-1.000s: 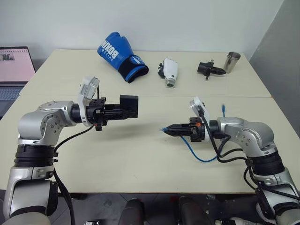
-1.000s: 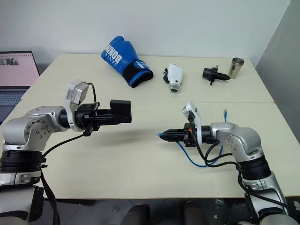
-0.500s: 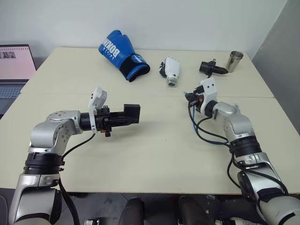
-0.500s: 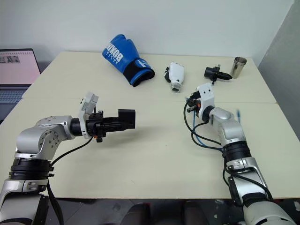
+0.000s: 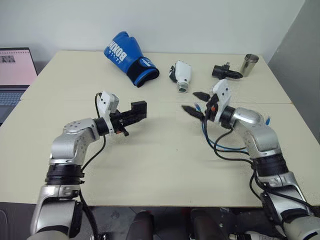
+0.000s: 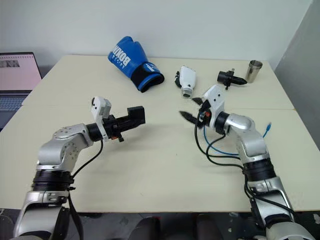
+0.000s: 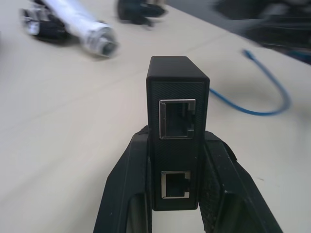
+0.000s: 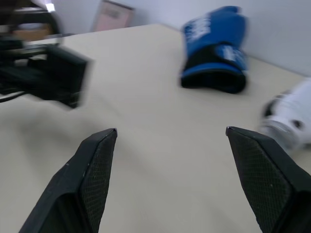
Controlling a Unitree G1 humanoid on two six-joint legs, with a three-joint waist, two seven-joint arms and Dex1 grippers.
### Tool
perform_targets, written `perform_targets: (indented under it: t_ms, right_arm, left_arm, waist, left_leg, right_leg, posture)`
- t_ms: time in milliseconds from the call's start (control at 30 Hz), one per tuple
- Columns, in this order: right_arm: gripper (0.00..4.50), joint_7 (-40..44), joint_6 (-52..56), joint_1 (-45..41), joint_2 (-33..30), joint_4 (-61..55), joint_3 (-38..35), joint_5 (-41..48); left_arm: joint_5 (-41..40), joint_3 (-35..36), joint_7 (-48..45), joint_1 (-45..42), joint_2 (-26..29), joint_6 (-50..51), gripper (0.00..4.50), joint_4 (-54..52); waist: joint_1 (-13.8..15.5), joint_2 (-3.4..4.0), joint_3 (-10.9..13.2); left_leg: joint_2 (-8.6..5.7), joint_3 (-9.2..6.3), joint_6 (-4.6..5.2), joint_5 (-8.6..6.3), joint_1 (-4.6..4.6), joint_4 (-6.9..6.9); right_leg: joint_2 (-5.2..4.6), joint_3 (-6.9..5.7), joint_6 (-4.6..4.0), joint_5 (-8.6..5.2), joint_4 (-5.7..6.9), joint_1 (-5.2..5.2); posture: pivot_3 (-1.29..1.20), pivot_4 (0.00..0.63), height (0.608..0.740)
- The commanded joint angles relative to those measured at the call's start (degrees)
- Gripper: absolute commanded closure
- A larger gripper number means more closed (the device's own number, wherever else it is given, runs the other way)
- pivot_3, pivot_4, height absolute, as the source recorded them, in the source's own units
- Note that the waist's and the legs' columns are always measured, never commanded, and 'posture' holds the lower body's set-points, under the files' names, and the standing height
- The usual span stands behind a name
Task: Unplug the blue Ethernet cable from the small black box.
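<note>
Since a second ago the right gripper (image 6: pixel 193 107) has let go of the cable's plug, swung from low over the near table up toward the middle, and spread its fingers wide; nothing sits between them in the right wrist view. Out from it at about nine o'clock, well apart, the left gripper (image 5: pixel 131 113) is clamped on the small black box (image 5: pixel 138 109), held clear of the table (image 5: pixel 165 150) with both ports facing back toward the left wrist camera. Those two sockets look empty in the left wrist view, so the unplugging is, by my judgement, done. From the right gripper at roughly five o'clock, the blue Ethernet cable (image 6: pixel 225 151) lies loose on the table by the right forearm, its far plug (image 6: pixel 269 126) out at four o'clock; some of the blue near the wrist is tangled with black wires and hard to separate. The right arm is the nearer one to it
</note>
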Motion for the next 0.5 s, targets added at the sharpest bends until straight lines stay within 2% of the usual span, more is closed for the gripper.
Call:
perform_targets:
  t_ms: [33,267,467,500]
  right_arm:
    - [0.82,1.4,2.6,0.9,-0.4,-7.3,2.0,0.6]
    - [0.82,2.0,2.5,1.5,-1.0,-8.2,4.8,-2.5]
    - [0.82,2.1,2.7,2.1,-1.2,-9.0,5.2,-3.2]
    - [0.82,2.2,2.7,2.1,-1.2,-9.1,5.3,-3.3]
  left_arm:
    - [4.3,2.3,6.9,-0.6,-1.6,-8.9,3.70,6.4]
    - [9.2,1.7,12.6,1.5,-4.2,-17.6,3.70,16.3]
    - [8.7,2.3,13.0,3.1,-4.8,-16.5,3.70,17.7]
    - [8.2,2.6,13.2,3.4,-5.0,-15.6,3.00,17.3]
  waist:
    - [-0.1,0.00,0.0]
    - [0.2,-0.02,0.0]
    - [0.1,-0.03,0.0]
    - [0.0,-0.03,0.0]
  left_leg:
    - [0.01,0.00,0.00,0.00,0.02,0.02]
    - [-0.05,-0.02,0.00,0.00,-0.03,0.03]
    - [-0.05,-0.02,-0.01,0.00,0.02,0.03]
    - [-0.05,-0.02,-0.01,0.00,0.06,0.02]
  right_leg:
    - [0.00,0.01,0.00,0.00,0.06,0.00]
    - [-0.02,-0.03,0.01,0.00,0.02,0.00]
    - [-0.04,-0.03,0.00,0.01,0.06,0.02]
    - [-0.03,-0.03,0.00,0.01,0.07,0.04]
  posture:
    - [0.00,0.150,0.740]
    - [0.00,0.150,0.740]
    - [0.00,0.150,0.740]
    - [0.00,0.150,0.740]
